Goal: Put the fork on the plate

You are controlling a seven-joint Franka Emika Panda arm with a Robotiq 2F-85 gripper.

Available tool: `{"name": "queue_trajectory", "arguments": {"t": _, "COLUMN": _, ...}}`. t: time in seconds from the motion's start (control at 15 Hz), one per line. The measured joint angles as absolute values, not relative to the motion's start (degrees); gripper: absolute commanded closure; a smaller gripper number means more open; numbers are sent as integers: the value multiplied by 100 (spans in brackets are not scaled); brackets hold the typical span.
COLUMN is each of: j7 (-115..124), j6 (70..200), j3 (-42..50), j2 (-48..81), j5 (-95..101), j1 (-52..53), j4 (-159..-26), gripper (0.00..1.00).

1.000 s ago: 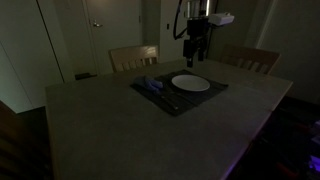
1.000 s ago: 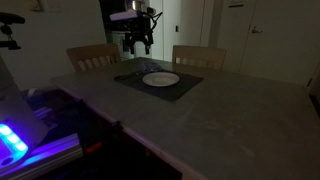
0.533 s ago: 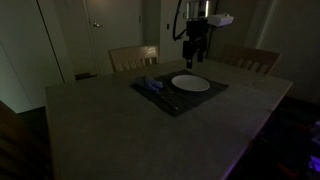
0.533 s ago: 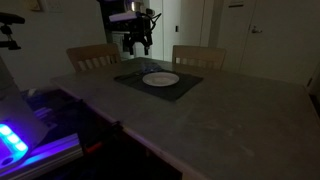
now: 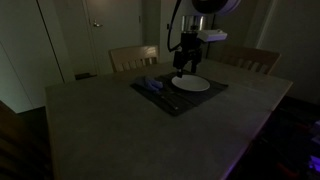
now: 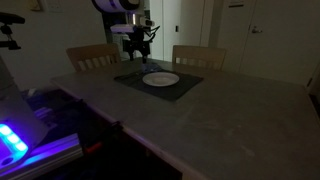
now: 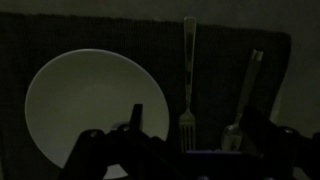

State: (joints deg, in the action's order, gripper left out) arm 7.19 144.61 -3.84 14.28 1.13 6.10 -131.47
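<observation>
The white plate point(image 7: 85, 105) lies on the dark placemat point(image 7: 120, 40). The fork point(image 7: 188, 80) lies on the mat just beside the plate, tines towards the bluish napkin point(image 7: 215, 153), with a spoon point(image 7: 243, 95) further out. My gripper point(image 7: 195, 128) hangs open above the fork's tines, one finger point(image 7: 135, 115) over the plate's edge; it holds nothing. In both exterior views the gripper point(image 5: 183, 68) point(image 6: 137, 55) hovers low over the mat, at the edge of the plate point(image 5: 190, 83) point(image 6: 160, 78). The cutlery is too dark to make out there.
The room is dim. The placemat point(image 5: 180, 95) sits at the far side of a large table point(image 5: 120, 130). Two wooden chairs point(image 5: 133, 57) point(image 5: 250, 58) stand behind it. The napkin point(image 5: 150, 86) lies at the mat's end. A blue-lit device point(image 6: 15, 140) stands near the table.
The arm has come down and moved sideways from above the plate's far edge towards the cutlery side of the mat. Plate, fork and spoon have not moved.
</observation>
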Motion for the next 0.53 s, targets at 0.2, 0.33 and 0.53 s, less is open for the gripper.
{"name": "queue_trajectory", "arguments": {"t": 0.2, "j7": 823, "j6": 14875, "j3": -383, "j2": 1673, "j5": -3, "j1": 610, "j4": -13142, "gripper": 0}}
{"name": "queue_trajectory", "arguments": {"t": 0.33, "j7": 824, "j6": 15025, "j3": -387, "j2": 1831, "j5": -83, "j1": 613, "j4": -13116, "gripper": 0}}
{"name": "queue_trajectory", "arguments": {"t": 0.53, "j7": 824, "j6": 15091, "j3": -433, "j2": 2045, "j5": -205, "j1": 613, "j4": -13043, "gripper": 0}}
